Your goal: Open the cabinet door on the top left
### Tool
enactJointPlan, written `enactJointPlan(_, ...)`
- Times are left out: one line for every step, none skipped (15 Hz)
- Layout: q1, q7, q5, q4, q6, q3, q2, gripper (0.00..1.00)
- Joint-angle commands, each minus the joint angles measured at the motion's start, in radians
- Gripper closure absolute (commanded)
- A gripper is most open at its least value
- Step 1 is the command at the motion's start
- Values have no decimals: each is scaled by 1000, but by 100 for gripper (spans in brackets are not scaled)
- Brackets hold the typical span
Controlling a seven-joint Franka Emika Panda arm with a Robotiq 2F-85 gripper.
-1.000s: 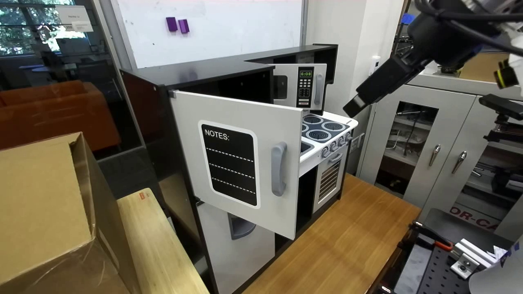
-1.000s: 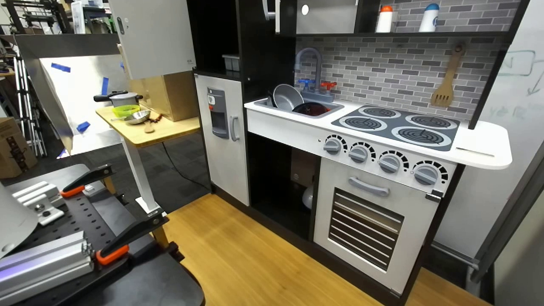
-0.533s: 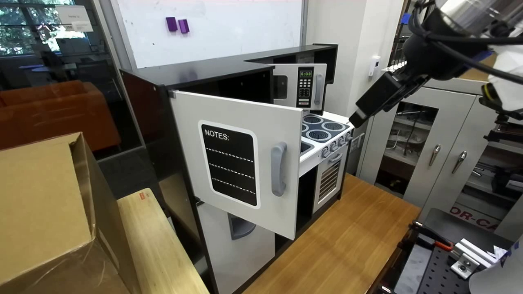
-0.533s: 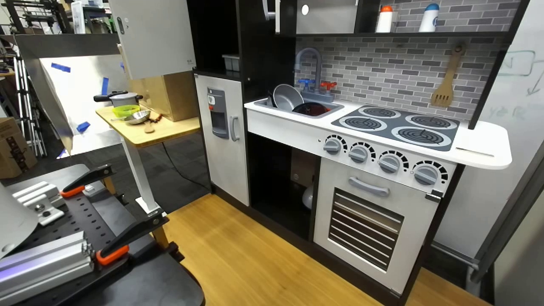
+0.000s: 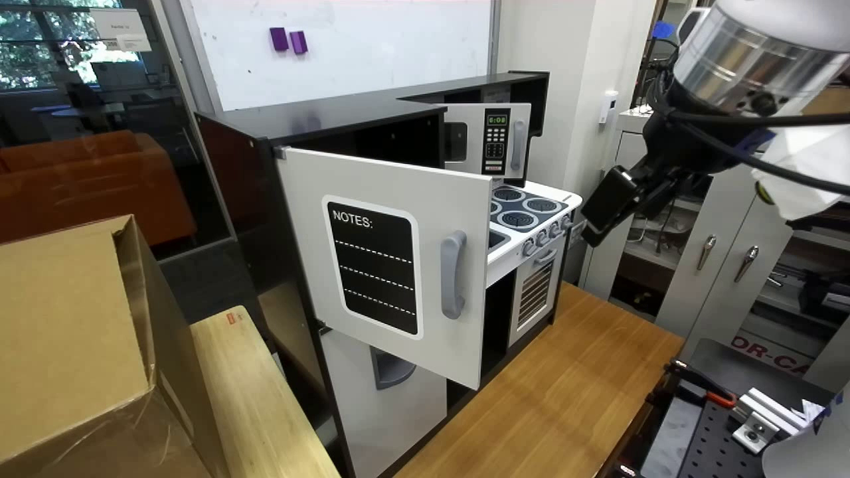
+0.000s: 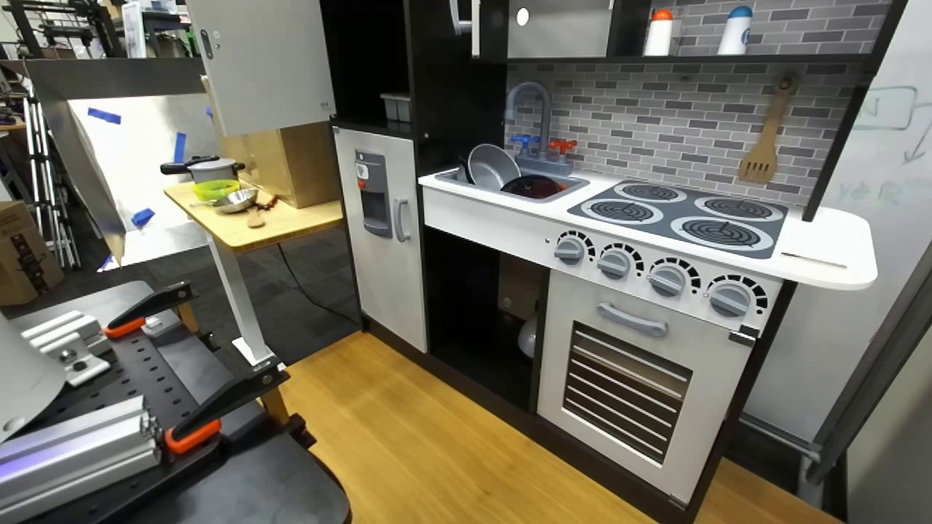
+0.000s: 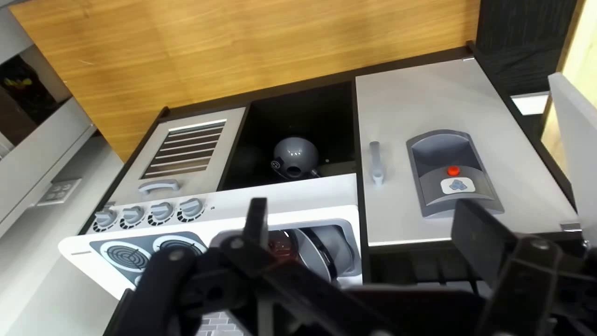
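Observation:
The cabinet door (image 5: pixel 382 265) is white with a black NOTES panel and a vertical grey handle (image 5: pixel 453 274). It stands swung wide out from the toy kitchen's upper left compartment. Its pale inner face shows in an exterior view (image 6: pixel 269 69), and its edge shows at the right of the wrist view (image 7: pixel 576 140). My gripper (image 5: pixel 597 209) hangs in the air to the right of the door, apart from it. In the wrist view the gripper's fingers (image 7: pixel 359 205) are spread wide with nothing between them. The gripper is out of view in an exterior view.
Below is the closed dispenser door (image 6: pixel 382 240). The sink (image 6: pixel 575 187) holds pans beside the stove (image 6: pixel 684 218). The microwave (image 5: pixel 488 139) and oven door (image 6: pixel 626 378) are closed. A cardboard box (image 5: pixel 66 345) and wooden table (image 5: pixel 252 398) stand beside the kitchen.
My gripper and arm have moved down and slightly right in an exterior view, and the wrist has turned. The cabinet door has stayed where it was, open.

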Motion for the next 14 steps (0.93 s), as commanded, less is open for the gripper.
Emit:
enactJointPlan(-19,47,10,21,-31,5,39,0)
enactJointPlan(-15,59,13,17,-22,3,44,0)
enactJointPlan(-12,71,14,15,-19,2,50,0)
enactJointPlan(-8,83,20,10,-10,-2,54,0)
enactJointPlan(-4,94,25,6,-2,-4,56,0)
enactJointPlan(0,105,34,2,13,-8,57,0)
enactJointPlan(2,113,39,2,29,-9,57,0)
enactJointPlan(3,122,46,2,44,-11,58,0)
enactJointPlan(3,130,51,2,61,-13,57,0)
enactJointPlan(3,136,52,2,80,-13,54,0)
enactJointPlan(4,139,53,2,104,-14,53,0)
enactJointPlan(9,137,58,3,133,-19,52,0)
enactJointPlan(15,132,63,4,158,-23,54,0)
enactJointPlan(5,132,37,5,116,-9,44,0)
